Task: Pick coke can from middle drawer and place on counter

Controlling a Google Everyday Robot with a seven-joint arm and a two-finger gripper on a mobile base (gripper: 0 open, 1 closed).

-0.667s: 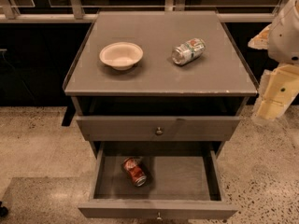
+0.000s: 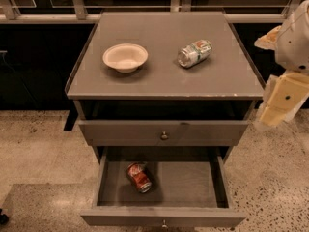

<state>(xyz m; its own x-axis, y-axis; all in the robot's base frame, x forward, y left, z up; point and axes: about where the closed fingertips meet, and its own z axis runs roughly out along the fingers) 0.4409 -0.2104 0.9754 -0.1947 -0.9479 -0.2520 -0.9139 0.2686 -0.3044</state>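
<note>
Unmoved coke can [image 2: 139, 177], diagonal in middle drawer [image 2: 193, 182]; jaws right of counter [image 2: 159, 76].

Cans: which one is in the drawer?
The red coke can, in the open middle drawer; the green-and-white can lies on the counter. Gripper hangs right of it.

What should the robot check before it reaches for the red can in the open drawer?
Wide shallow grey middle drawer pulled open: ok.
Small red coke can uncovered, lying sideways on the drawer floor: ok.
Bare spot on the flat grey counter in front of the round cream bowl and the green-and-white can: ok.
Cream gripper above the coke can: not ok; it hangs off the counter's right edge.
</note>
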